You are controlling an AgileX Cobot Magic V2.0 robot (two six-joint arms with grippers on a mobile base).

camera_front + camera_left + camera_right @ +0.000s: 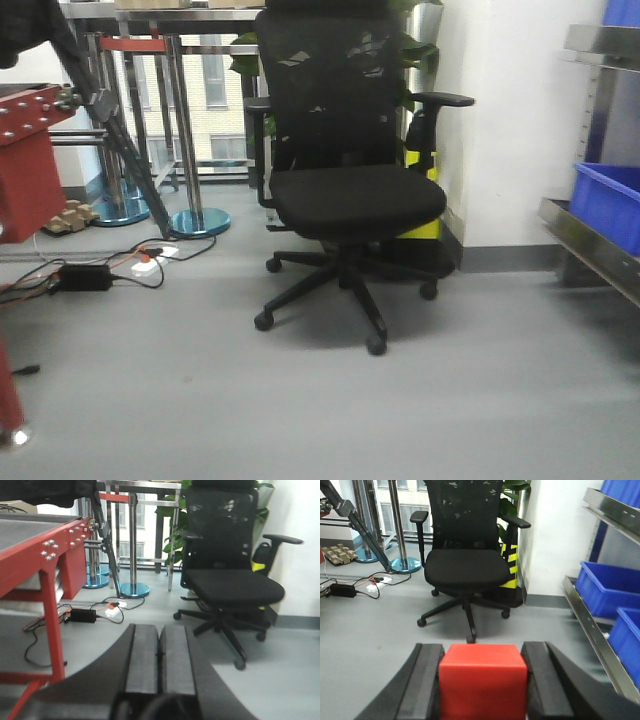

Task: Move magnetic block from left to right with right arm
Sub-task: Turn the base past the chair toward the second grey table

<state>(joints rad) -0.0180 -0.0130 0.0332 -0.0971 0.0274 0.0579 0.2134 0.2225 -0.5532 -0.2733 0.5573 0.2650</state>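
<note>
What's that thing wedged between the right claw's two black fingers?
The red magnetic block, clamped by the right gripper; the right wrist view shows it.

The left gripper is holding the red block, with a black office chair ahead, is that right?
No, the right gripper holds the red block, as the right wrist view shows; the left gripper is shut and empty. The black office chair is indeed ahead.

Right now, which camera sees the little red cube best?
The right wrist camera: the small matte red cube fills the foreground, held in the right gripper. The front camera and the left wrist camera show none of it.
</note>
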